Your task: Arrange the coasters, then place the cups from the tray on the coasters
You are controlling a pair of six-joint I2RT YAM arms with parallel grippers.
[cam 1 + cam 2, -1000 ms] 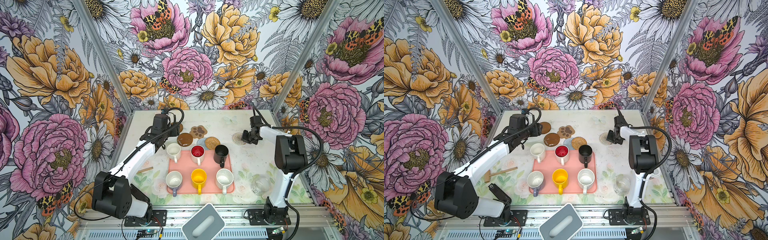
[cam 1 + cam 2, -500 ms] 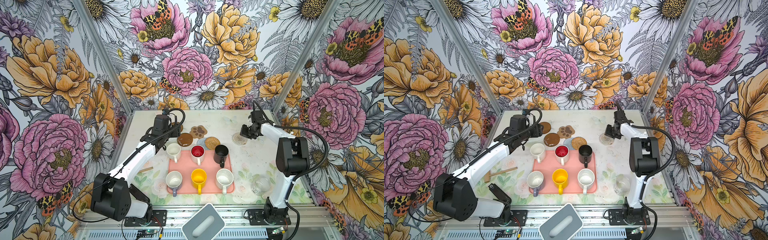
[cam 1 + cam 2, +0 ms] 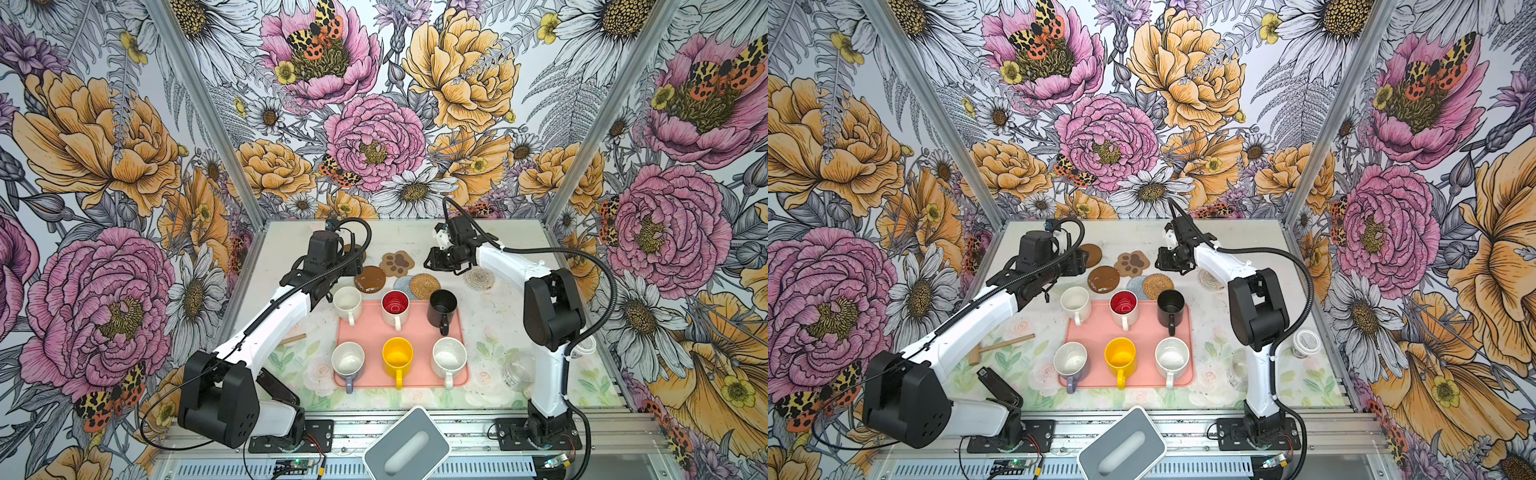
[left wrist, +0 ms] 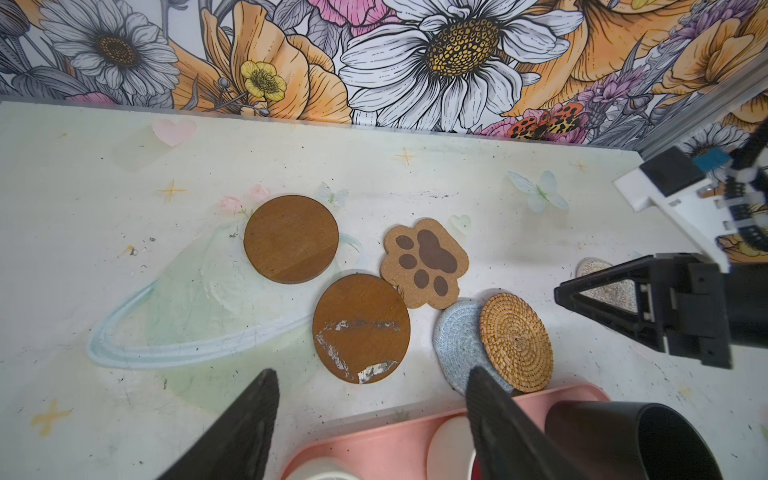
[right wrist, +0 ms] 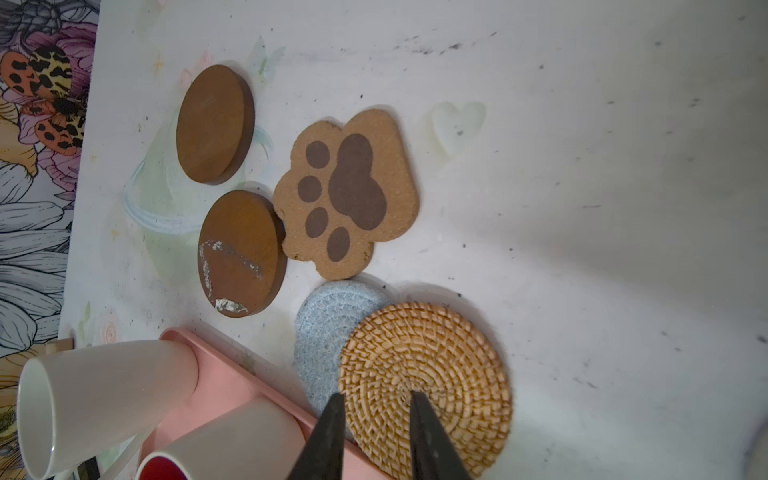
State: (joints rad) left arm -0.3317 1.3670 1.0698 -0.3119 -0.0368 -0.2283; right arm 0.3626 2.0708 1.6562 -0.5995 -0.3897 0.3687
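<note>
coasters (image 3: 397, 263) beside the pink tray (image 3: 374, 328)

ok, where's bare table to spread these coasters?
Bare: back strip between wall and paw-print coaster; right of the tray, up to pale woven coaster and glass jar. Crowded: behind the tray, tan woven coaster overlapping the grey-blue one.

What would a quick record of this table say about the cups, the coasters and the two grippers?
cups: six, all standing on the pink tray, none on a coaster
coasters: six, beyond the tray
overlap: tan woven coaster lies partly on grey-blue coaster
apart: pale woven coaster, alone to the right
left gripper: open, empty, near the scuffed brown coaster
right gripper: jaws slightly apart, empty, near the tan woven coaster
</note>
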